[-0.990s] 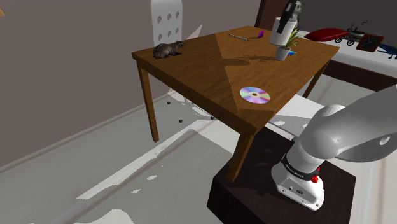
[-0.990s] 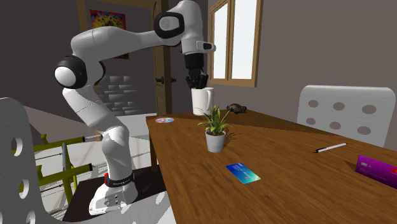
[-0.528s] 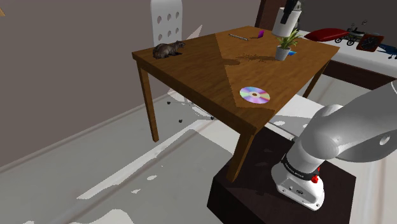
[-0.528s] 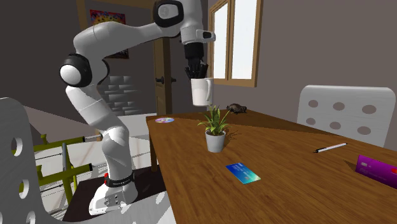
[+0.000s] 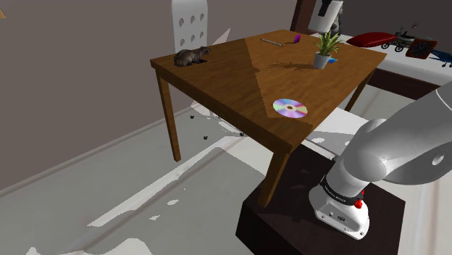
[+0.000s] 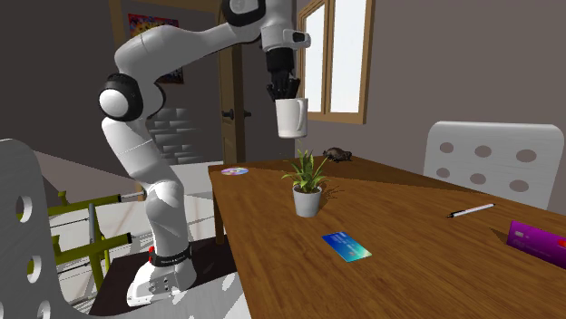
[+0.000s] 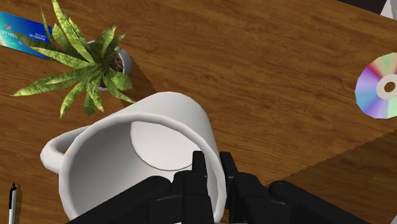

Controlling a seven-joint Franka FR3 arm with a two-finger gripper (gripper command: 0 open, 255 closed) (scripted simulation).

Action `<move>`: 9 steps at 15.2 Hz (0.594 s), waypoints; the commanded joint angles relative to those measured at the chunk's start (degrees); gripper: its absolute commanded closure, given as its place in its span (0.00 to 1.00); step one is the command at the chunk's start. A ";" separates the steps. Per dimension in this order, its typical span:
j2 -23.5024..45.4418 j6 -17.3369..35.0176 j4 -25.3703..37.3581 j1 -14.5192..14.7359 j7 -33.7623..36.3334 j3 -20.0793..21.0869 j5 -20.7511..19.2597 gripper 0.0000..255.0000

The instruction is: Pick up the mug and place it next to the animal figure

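My black gripper (image 6: 287,91) is shut on the rim of a white mug (image 6: 291,118) and holds it in the air above the wooden table (image 6: 408,227). In the wrist view one finger is inside the mug (image 7: 140,162) and one outside, the gripper (image 7: 213,162) clasping its wall. In the shoulder view the mug (image 5: 324,14) hangs at the top edge, above the potted plant (image 5: 325,49). The dark grey animal figure (image 5: 191,56) lies at the table's far-left corner in that view, well away from the mug; the animal figure (image 6: 338,155) lies beyond the plant in the second exterior view.
Under the mug stand the potted plant (image 7: 89,60) and a blue card (image 7: 22,35). A CD (image 5: 290,109) lies near the table edge by the stand. A pen (image 6: 472,210) and a purple card (image 6: 537,243) lie farther off. A white chair (image 6: 494,163) stands behind the table.
The arm has risen, carrying the mug from just above the tabletop to well above the plant. Everything on the table stayed put.
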 commanded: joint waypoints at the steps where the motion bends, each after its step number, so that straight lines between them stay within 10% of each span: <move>1: 2.01 0.82 0.93 0.63 1.60 0.80 0.89 1.00; 9: 12.94 3.33 8.42 3.33 7.84 3.63 4.70 1.00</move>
